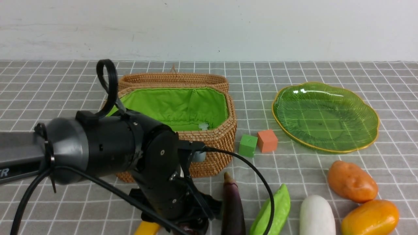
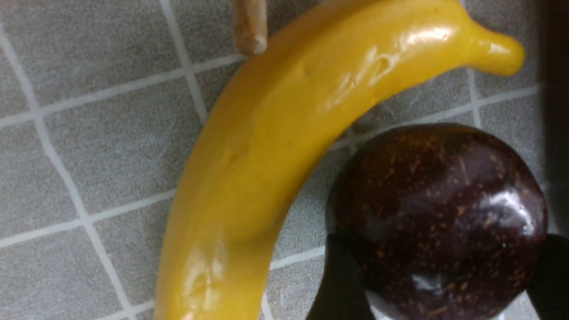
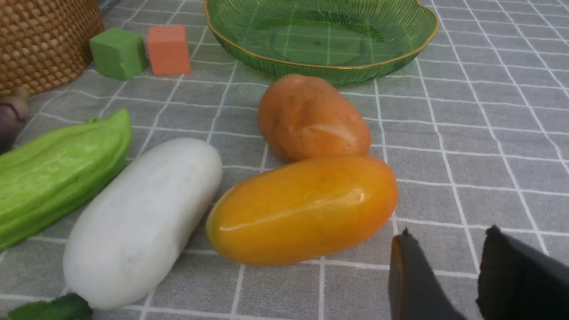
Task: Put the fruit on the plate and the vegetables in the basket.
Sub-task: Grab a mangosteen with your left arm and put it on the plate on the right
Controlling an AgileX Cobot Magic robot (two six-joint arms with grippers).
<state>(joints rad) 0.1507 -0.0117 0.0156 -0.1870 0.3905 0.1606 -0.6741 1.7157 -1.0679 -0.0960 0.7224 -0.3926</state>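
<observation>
Low in front of the basket (image 1: 215,143), on the robot's side of its near wall: left gripper (image 2: 444,242), jaws astride the plum (image 2: 435,195), dark fingers (image 2: 342,280) close against both its flanks. Clenched on it or merely flanking it: cannot tell. Plum resting on the grey checked cloth (image 1: 65,98). Just beside the plum: banana (image 2: 275,155), flat on the cloth.

Nearer the robot than the basket and strung out to its right: eggplant (image 1: 233,209), green pod (image 1: 274,212), white radish (image 1: 316,215), then potato (image 1: 351,181) and orange-yellow oval piece (image 1: 370,218), these two just beside each other.

By the basket's right near corner: green cube (image 1: 247,146) and orange cube (image 1: 267,140), side by side. Further to the basket's right: plate (image 1: 326,117). Basket open, lid (image 1: 173,80) raised behind it.

Well to the basket's right, near the oval piece: right gripper (image 3: 449,235), jaws parted, grasping nothing.
</observation>
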